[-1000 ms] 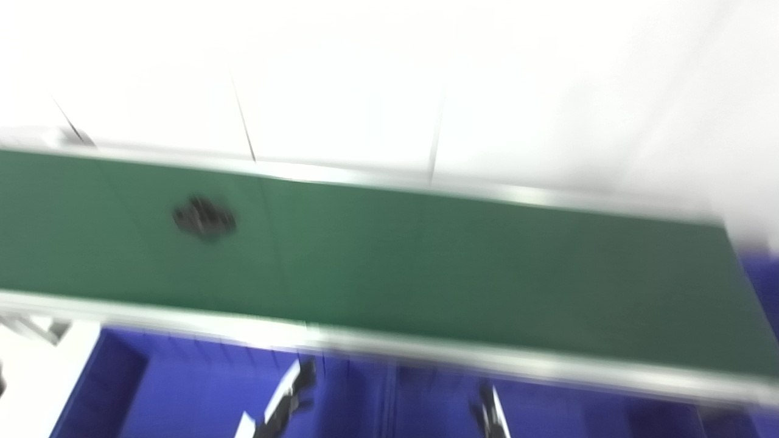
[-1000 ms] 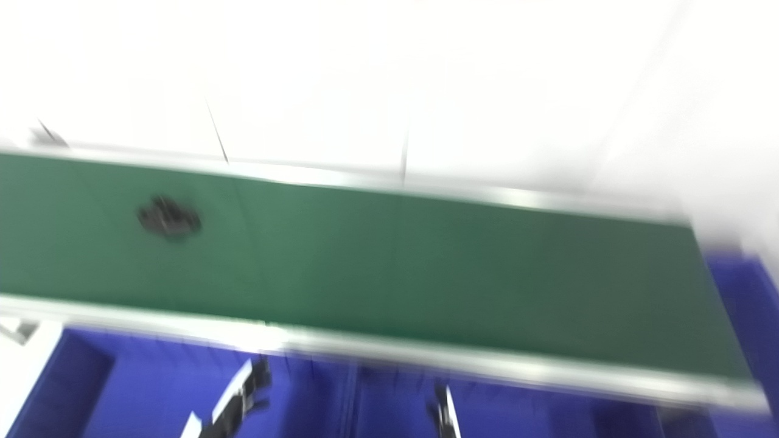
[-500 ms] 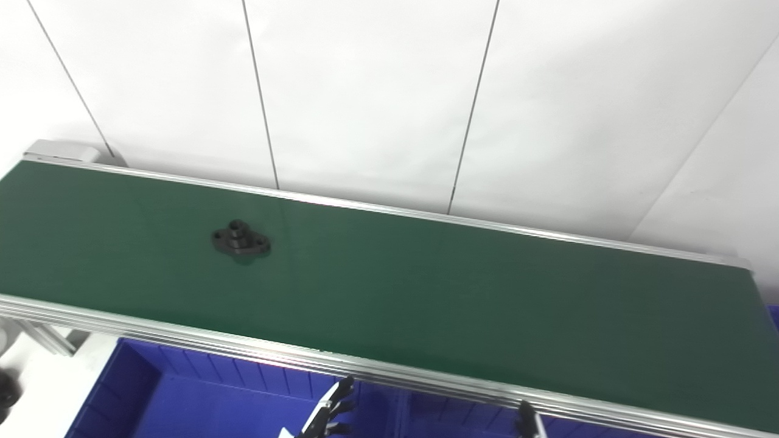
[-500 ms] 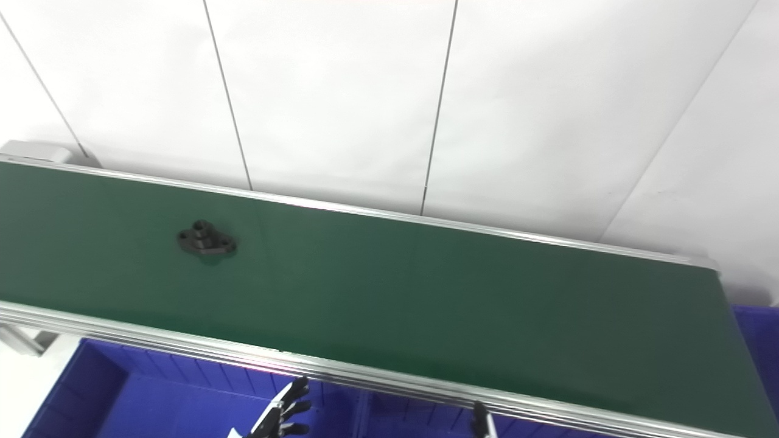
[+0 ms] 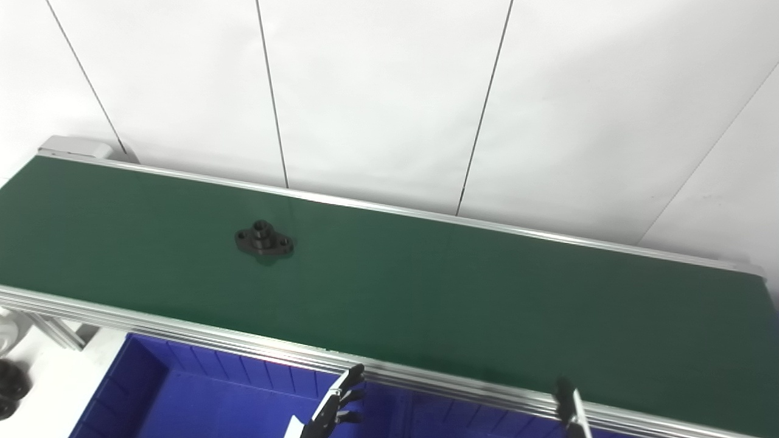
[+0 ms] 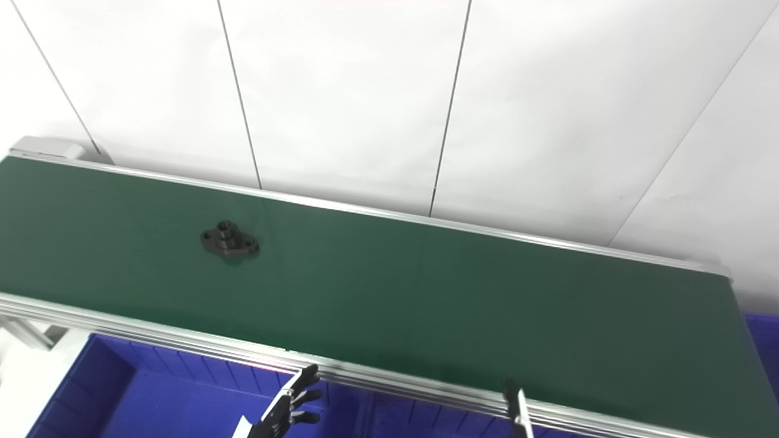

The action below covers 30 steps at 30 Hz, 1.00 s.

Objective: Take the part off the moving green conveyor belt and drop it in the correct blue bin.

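Note:
A black flanged part [image 5: 264, 239] with a raised hub lies on the green conveyor belt [image 5: 426, 286], left of the middle; it also shows in the right eye view [image 6: 230, 239]. My left hand [image 5: 333, 406] is at the bottom edge over a blue bin [image 5: 201, 395], fingers spread and empty, well in front of the belt. Only a sliver of my right hand [image 5: 567, 406] shows at the bottom edge; its state is hidden. Both hands are far from the part.
The belt's aluminium front rail [image 5: 182, 331] runs between the hands and the belt. A white panelled wall [image 5: 389, 91] stands behind. A second blue bin [image 6: 761, 340] shows at the right end. Dark round things [image 5: 9, 389] sit at the lower left.
The camera has shifted and the blur has cleared. The part has moved rightward along the belt. Both hands show slightly higher at the bottom edge.

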Each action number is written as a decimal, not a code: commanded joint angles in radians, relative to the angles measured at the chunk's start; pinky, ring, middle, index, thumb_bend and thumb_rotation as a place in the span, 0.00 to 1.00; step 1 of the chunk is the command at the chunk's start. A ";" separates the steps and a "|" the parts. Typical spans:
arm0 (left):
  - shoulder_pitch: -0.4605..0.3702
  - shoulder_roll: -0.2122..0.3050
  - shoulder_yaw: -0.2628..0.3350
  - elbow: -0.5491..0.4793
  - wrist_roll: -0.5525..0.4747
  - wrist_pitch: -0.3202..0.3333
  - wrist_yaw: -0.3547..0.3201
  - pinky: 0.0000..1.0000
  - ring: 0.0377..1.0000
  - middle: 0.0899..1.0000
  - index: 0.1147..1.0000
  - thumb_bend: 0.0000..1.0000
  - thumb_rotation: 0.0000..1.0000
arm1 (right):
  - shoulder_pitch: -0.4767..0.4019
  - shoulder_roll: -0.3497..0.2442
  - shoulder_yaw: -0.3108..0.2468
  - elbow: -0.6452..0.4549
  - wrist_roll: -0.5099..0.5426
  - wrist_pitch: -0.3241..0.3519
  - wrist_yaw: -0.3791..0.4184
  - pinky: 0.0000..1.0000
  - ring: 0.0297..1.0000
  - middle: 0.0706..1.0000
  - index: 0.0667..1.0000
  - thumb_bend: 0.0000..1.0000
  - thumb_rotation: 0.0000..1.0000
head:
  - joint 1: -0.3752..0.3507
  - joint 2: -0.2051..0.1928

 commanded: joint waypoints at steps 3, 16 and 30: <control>-0.004 -0.025 -0.024 0.008 -0.010 -0.039 0.009 0.71 0.84 0.89 0.90 0.75 0.89 | -0.080 0.049 -0.022 -0.086 -0.071 0.001 -0.003 0.98 0.99 1.00 1.00 0.68 0.82 | -0.022 0.002; -0.019 -0.019 -0.034 0.009 -0.015 -0.039 0.003 0.73 0.85 0.91 0.90 0.74 0.87 | -0.490 0.043 -0.091 -0.111 -0.314 0.251 0.125 0.78 0.87 0.90 0.96 0.83 0.89 | -0.054 0.011; -0.037 -0.036 -0.051 0.029 -0.024 -0.040 0.002 0.70 0.84 0.89 0.91 0.77 0.81 | -0.858 -0.028 0.015 0.073 -0.539 0.473 0.308 0.72 0.83 0.86 0.93 0.91 0.84 | -0.039 0.001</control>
